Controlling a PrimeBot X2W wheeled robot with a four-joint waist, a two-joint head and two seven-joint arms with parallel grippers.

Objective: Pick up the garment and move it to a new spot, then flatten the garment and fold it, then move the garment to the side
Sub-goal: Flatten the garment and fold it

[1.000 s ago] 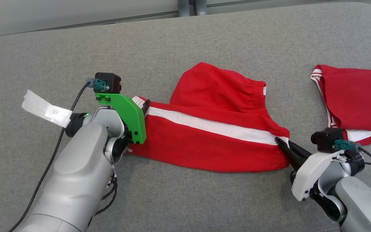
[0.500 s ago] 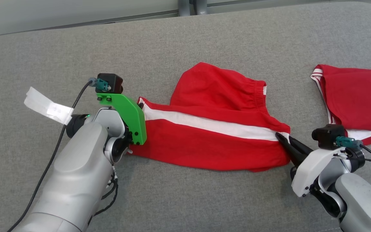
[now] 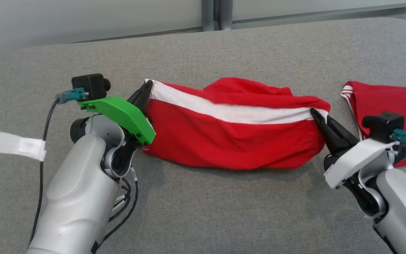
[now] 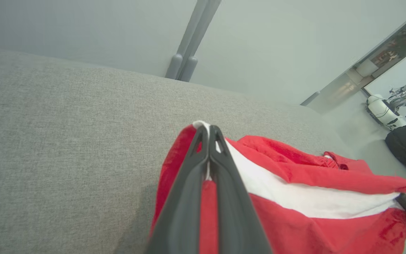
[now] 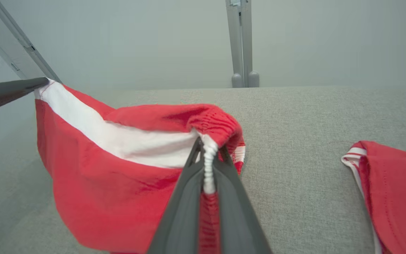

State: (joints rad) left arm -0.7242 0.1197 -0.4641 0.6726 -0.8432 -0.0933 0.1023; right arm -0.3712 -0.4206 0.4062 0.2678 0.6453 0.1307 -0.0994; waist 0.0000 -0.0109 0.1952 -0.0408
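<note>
Red shorts [image 3: 231, 141] w/ a white side stripe hang stretched btwn the two arms, raised off the grey fabric counter [image 3: 203, 211], roughly mid-counter in the head view. Left jaws: closed, gripping the shorts' left top corner right at the white stripe end; left fingers [image 3: 140, 97] point up and to the right into the cloth. In the left wrist view the fingers [image 4: 203, 169] are pressed together w/ the stripe's corner poking out past the tips and red cloth [image 4: 294, 218] falling away below. Right jaws: closed too, pinching the opposite top corner at the gathered elastic edge; right fingers [image 3: 330, 130] slant up-left. In the right wrist view the fingers [image 5: 189, 197] clamp a white ribbed bit of the edge, and the shorts [image 5: 93, 183] sag in a belly btwn both grips. Bottom of that sag sits low over the counter, shadow under it; touching or not, can't tell.

Second red garment [image 3: 393, 102] w/ white trim lies flat on the counter, just right of the right jaws, apart from the shorts.

Labels: white tape tag [image 3: 14, 148] on the left arm's cable, print too blurred to read. No brand visible on the shorts.
</note>
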